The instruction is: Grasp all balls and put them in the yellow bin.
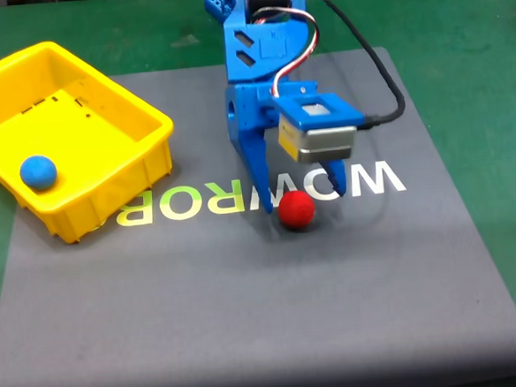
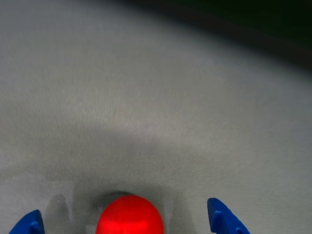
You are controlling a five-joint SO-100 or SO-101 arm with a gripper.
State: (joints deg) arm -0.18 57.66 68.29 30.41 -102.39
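With the blue ball (image 1: 38, 172) binned at left in the yellow bin (image 1: 108, 204), we should centre our spread claw (image 1: 302, 196) around the red ball (image 1: 295, 209) mid-frame, then pinch gently.

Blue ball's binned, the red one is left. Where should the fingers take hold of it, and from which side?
Grip the red ball across its widest middle, coming straight down from above. It is round and lies free on the grey mat, so any opposite pair of sides will do. The open gripper already straddles it in the wrist view.
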